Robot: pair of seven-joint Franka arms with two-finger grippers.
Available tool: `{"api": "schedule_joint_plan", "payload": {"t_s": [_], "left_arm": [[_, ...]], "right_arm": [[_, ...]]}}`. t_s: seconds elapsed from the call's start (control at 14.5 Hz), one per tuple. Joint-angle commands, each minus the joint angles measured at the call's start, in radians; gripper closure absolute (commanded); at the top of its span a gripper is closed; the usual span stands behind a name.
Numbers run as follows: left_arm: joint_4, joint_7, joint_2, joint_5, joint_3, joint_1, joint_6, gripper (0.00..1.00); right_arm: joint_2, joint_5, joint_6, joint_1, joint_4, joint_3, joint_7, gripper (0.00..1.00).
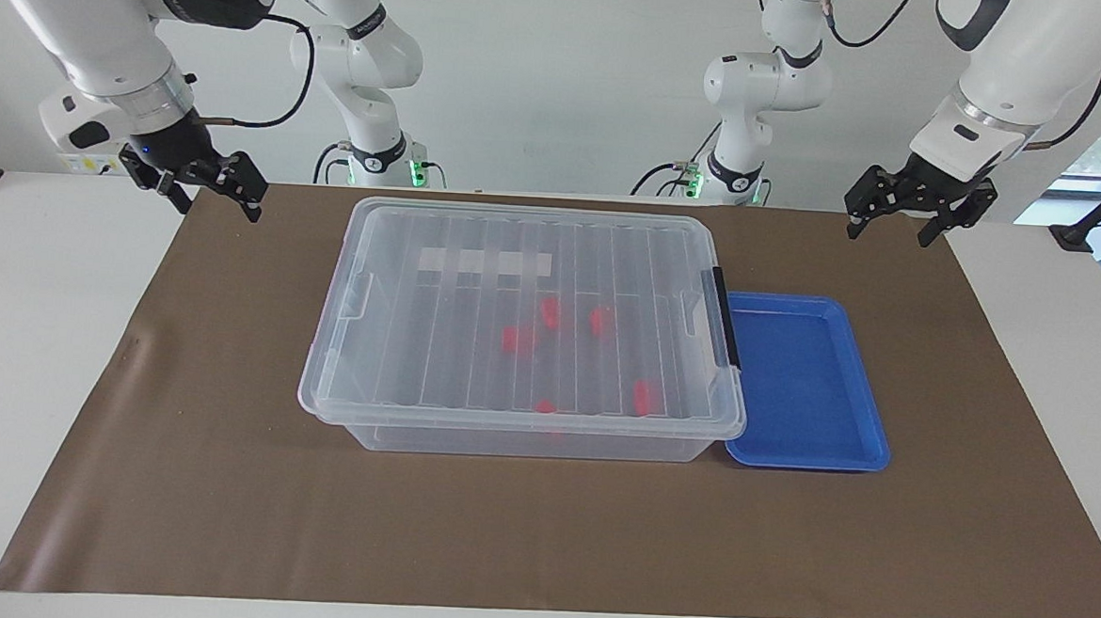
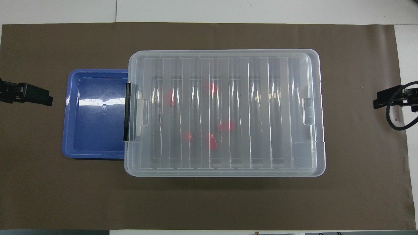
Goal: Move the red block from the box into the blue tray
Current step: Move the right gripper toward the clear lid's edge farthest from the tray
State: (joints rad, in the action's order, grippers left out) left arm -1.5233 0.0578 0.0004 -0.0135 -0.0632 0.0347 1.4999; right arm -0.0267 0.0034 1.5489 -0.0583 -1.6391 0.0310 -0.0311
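Red blocks (image 1: pixel 550 313) lie scattered inside the lidded clear box (image 1: pixel 389 338) at mid-mat. Beside it, toward the left arm's end, sits the blue tray (image 1: pixel 806 384). Left gripper (image 1: pixel 914 207) hangs open above the mat's end near the tray; right gripper (image 1: pixel 201 185) hangs open well apart from the box.

White table (image 1: pixel 39 367), brown mat (image 1: pixel 221 480) on it, carrying box (image 1: pixel 393 437), blue tray (image 1: pixel 806 379)

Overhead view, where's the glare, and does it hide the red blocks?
Overhead view: a white streak of glare crosses the blue tray floor, and bright glints run along the ribs of the box lid, smearing the red blocks without hiding them. Facing view: the lid looks milky and the blocks show hazily.
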Motion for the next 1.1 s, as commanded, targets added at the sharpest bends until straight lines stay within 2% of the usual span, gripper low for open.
{"api": "schedule_joint_plan", "payload": {"t_s": [0.0,0.34,0.76,0.83,1.03], "left_arm": [[-0.023,-0.003,-0.014,-0.011,0.000,-0.006,0.016,0.00],[-0.023,-0.003,-0.014,-0.011,0.000,-0.006,0.016,0.00],[-0.023,-0.003,-0.014,-0.011,0.000,-0.006,0.016,0.00],[-0.023,-0.003,-0.014,-0.011,0.000,-0.006,0.016,0.00],[-0.023,-0.003,-0.014,-0.011,0.000,-0.006,0.016,0.00]], "right_arm": [[-0.007,-0.002,0.013,-0.012,-0.005,-0.006,0.014,0.00],[-0.007,-0.002,0.013,-0.012,-0.005,-0.006,0.011,0.00],[-0.012,0.012,0.106,0.017,-0.034,-0.016,-0.055,0.00],[-0.012,0.023,0.123,0.028,-0.047,-0.028,-0.088,0.00],[-0.044,0.024,0.250,0.080,-0.168,-0.033,-0.121,0.00]]}}
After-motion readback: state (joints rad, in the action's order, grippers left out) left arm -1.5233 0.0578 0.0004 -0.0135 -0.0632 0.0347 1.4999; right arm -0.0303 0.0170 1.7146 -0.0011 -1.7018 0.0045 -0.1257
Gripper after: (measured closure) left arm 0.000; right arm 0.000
